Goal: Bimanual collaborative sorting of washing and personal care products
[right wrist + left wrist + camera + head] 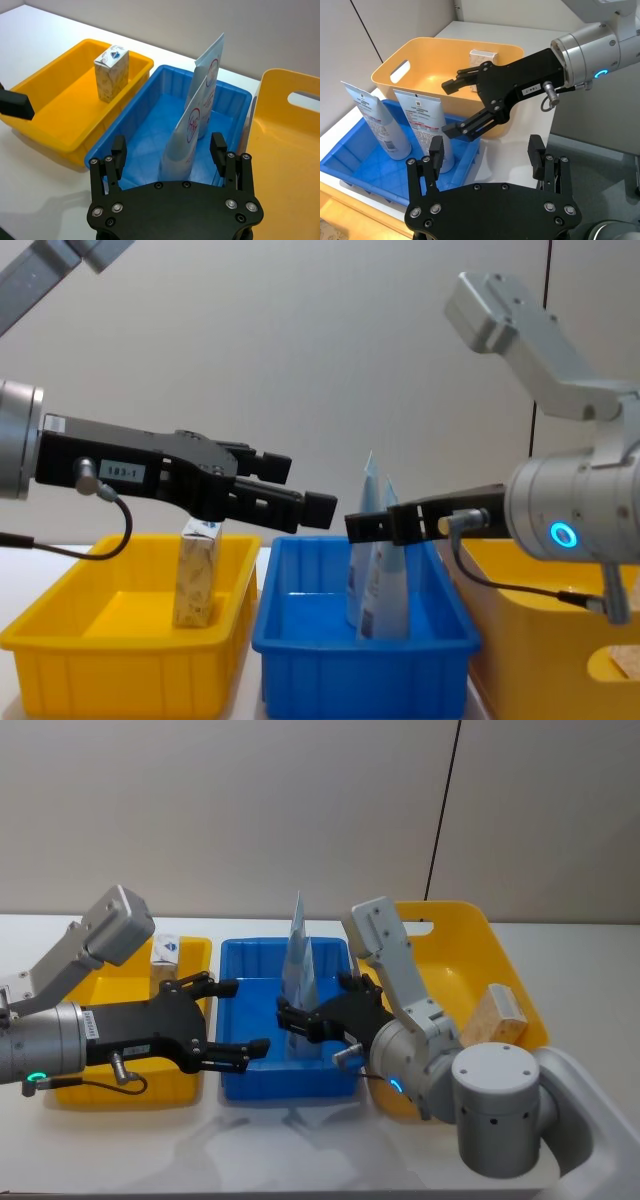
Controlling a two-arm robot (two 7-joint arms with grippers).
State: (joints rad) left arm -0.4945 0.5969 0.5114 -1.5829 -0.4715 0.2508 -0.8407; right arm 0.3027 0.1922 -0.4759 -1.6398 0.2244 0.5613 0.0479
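Standing upright in blue plastic bin (240, 1075) at tabletop centre: two tall pale-blue tapered tubes (300, 960). Left gripper (240, 1017) spread wide at 9 o'clock; right gripper (292, 1018) spread wide at 3 o'clock, nothing held.

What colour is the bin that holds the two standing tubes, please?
Blue; the bin holding the tubes shows best in the right wrist view.

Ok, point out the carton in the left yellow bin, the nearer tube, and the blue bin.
carton (111, 72), right wrist view, front face.
nearer tube (186, 131), right wrist view, label panel.
blue bin (283, 1084), head view, front wall.
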